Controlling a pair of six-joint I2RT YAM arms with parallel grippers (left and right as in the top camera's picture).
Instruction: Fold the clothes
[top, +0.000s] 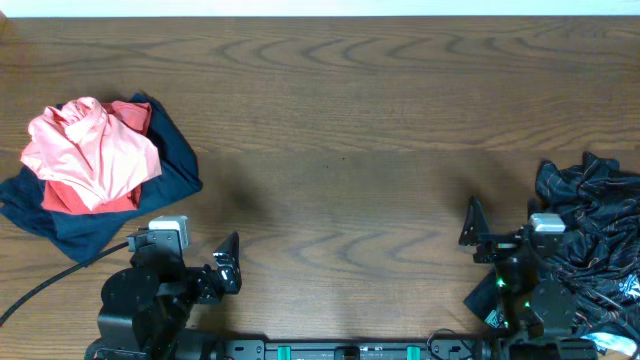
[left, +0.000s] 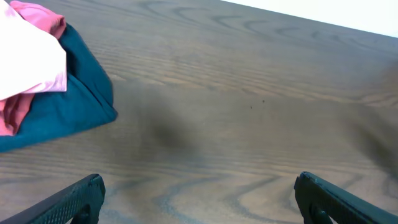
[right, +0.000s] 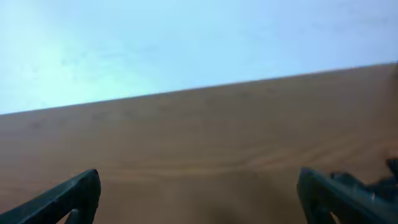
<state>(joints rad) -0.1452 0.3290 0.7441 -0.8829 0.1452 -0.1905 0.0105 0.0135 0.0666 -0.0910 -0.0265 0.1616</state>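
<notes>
The light salmon-pink T-shirt (top: 95, 150) lies crumpled on top of a pile at the table's left; its lettering is hidden. It also shows at the top left of the left wrist view (left: 28, 59). My left gripper (top: 228, 268) is open and empty near the front edge, to the right of and nearer than the pile; its jaws (left: 199, 199) are spread over bare wood. My right gripper (top: 478, 235) is open and empty at the front right, its jaws (right: 199, 199) over bare table.
Under the pink shirt lie a darker red-orange shirt (top: 75, 200) and a dark blue garment (top: 175, 160), also in the left wrist view (left: 74, 93). A black patterned garment (top: 590, 225) is heaped at the right edge beside the right arm. A cable (top: 40, 290) runs front left.
</notes>
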